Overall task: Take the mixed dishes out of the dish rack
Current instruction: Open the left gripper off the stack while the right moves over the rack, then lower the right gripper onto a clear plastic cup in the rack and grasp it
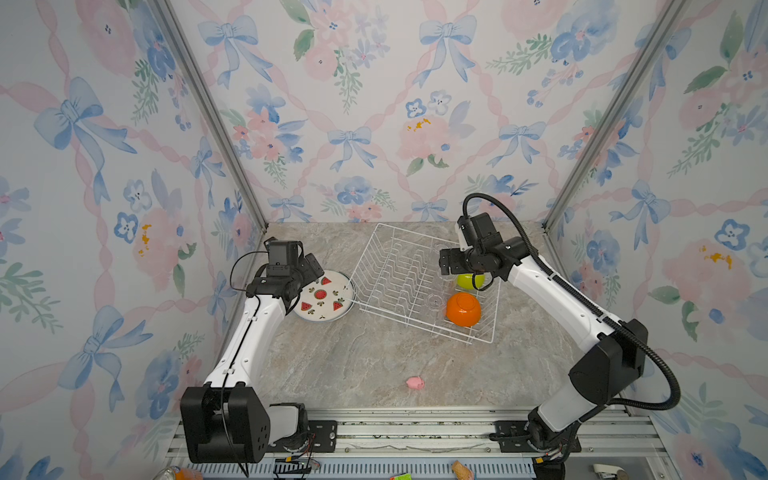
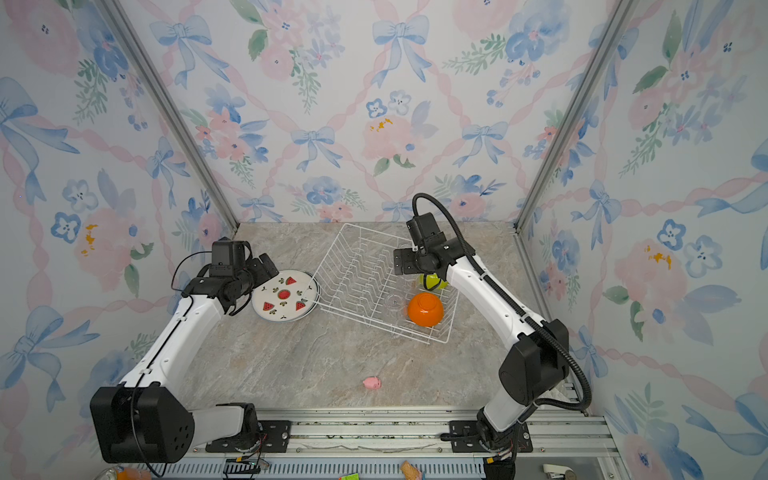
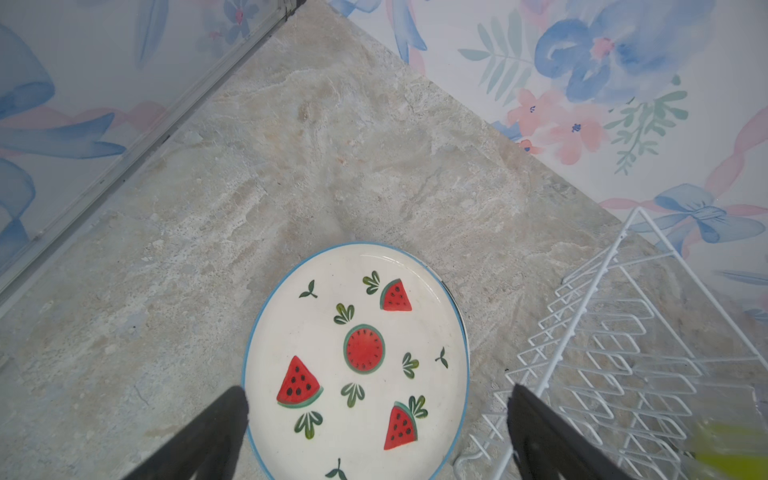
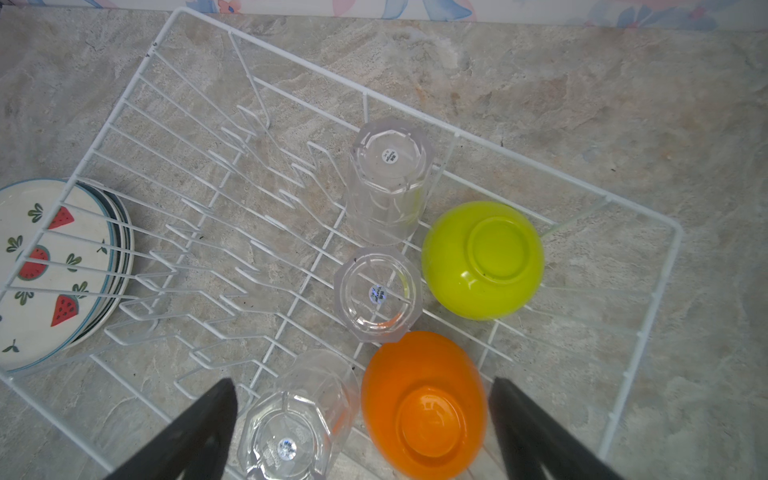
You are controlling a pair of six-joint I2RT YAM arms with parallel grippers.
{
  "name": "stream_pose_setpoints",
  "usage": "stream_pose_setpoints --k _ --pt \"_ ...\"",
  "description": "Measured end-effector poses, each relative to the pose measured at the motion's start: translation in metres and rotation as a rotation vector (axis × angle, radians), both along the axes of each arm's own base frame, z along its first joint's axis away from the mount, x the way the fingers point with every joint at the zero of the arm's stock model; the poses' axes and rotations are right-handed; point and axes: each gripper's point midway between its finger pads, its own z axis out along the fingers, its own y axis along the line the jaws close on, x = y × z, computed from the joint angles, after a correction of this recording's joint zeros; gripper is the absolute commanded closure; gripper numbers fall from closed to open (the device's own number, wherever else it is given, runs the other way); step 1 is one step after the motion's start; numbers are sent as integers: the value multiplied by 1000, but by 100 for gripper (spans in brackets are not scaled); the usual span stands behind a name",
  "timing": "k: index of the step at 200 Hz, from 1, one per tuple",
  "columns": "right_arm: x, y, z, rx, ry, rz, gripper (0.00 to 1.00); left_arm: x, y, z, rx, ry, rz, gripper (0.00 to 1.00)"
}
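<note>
Clear upturned glasses (image 4: 386,199) carry tiny unreadable base stickers (image 4: 377,294); left claw (image 3: 377,388) and right claw (image 4: 362,380) spread, empty.

Marbled stone-look table (image 1: 353,365) with three things resting on it.
Seen in both top views, a white wire dish rack (image 1: 395,274) sat skewed at about 1 o'clock from the table's middle. A stack of plates (image 1: 324,297) with watermelon prints lay flat at 10 o'clock, right against the rack's left end. A small pink toy (image 1: 415,382) lay alone at 6 o'clock.
</note>
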Motion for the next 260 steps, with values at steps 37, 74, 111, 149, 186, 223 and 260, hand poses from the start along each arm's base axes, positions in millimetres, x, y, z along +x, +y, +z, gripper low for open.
stream_pose_setpoints --k 37,74,111,149,186,223,260 --pt "-11 -6 2 12 12 -15 3 2 -11 13 -43 -49 -48 2" --pt "-22 -11 4 35 24 -31 3 4 -25 20 -97 -113 -109 2" --pt "-23 -10 -5 75 63 -42 3 5 -37 21 -152 -156 -153 2" --pt "-16 -5 -25 90 117 -49 3 5 -49 27 -197 -228 -214 2" --pt "-8 -3 -70 37 213 -67 0 8 -57 36 -219 -273 -259 2" --pt "6 -1 -87 -4 235 -84 7 9 -62 40 -234 -290 -285 2" --pt "23 5 -87 -9 221 -84 12 8 -63 37 -238 -286 -291 2"
